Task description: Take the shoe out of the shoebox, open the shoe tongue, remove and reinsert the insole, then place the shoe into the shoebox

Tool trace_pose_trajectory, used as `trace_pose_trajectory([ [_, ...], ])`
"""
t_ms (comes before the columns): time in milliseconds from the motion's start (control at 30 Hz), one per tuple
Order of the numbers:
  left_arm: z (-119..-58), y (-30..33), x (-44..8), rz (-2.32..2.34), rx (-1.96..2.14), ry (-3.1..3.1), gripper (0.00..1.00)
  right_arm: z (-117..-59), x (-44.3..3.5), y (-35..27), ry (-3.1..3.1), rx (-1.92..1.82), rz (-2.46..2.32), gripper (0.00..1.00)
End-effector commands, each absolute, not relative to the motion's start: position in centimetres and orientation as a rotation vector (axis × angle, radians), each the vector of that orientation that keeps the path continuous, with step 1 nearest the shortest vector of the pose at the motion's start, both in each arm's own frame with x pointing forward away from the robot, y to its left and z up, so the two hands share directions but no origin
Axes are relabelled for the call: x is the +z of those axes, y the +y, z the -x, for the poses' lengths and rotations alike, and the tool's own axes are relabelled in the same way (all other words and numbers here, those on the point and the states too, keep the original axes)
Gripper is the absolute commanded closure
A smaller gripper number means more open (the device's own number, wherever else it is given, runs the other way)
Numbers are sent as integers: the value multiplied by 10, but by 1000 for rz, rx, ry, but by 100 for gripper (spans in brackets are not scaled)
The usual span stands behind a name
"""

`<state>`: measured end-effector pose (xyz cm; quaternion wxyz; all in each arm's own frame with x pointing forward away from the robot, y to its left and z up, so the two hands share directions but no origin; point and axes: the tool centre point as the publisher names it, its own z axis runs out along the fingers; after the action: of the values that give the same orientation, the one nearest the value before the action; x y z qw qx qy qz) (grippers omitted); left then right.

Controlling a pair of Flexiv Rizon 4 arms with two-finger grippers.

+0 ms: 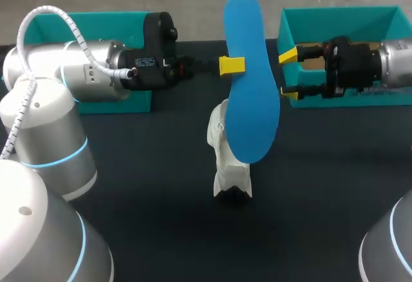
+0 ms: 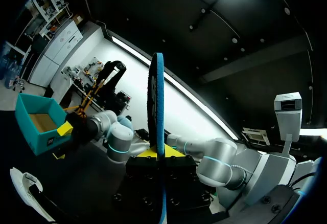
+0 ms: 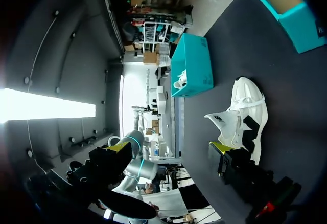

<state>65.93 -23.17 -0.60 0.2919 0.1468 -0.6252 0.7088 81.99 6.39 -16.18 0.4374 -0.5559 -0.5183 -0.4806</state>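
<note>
Above the white shoe (image 1: 223,158), blue insole (image 1: 249,79)

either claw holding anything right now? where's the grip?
Left claw is shut on the blue insole, pinching its side edge near the middle. Right claw is open, empty.

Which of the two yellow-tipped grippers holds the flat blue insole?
The left gripper: it clamps the flat blue insole from both sides, while the right gripper is open and empty.
</note>
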Motion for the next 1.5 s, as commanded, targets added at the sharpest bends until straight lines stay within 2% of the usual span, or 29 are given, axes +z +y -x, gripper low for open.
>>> trace_pose_trajectory([
  [33,-659,-233,-6,-391,1892,-1665,100,-815,-152,50,-1277,-1246,1336,0],
  [400,-659,-233,-6,-391,1892,-1665,100,-792,-105,59,-1328,-1292,1229,0],
  [900,-659,-233,-6,-391,1892,-1665,100,-789,-103,66,-1373,-1266,1232,0],
  [1500,-704,-212,-57,209,2141,-2272,100,-789,-103,66,-1373,-1266,1232,0],
])
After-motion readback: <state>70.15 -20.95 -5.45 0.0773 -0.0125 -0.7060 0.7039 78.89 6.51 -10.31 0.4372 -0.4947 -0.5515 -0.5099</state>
